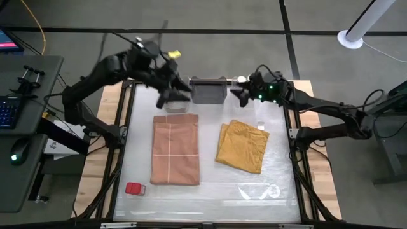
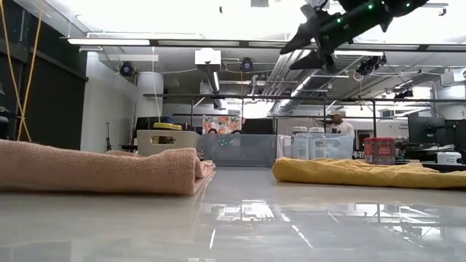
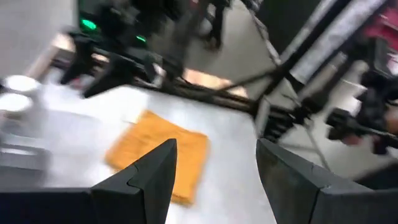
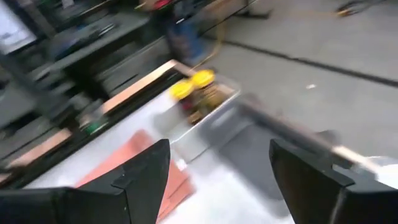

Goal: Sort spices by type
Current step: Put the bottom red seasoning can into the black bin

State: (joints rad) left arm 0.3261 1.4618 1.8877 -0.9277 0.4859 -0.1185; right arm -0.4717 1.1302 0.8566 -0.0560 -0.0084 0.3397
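Nearest you, both grippers gape empty: left gripper [image 3: 214, 165], right gripper [image 4: 217, 171]. Yellow jars [image 4: 194, 84] sit binned in the upper middle, and shakers [image 2: 309, 133] look binned too. One red tin [image 1: 135, 188], lower left, remains for you.

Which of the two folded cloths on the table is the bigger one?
The pink cloth, lying on the left arm's side. It is longer and covers more table than the mustard cloth beside it, which sits at a slight angle.
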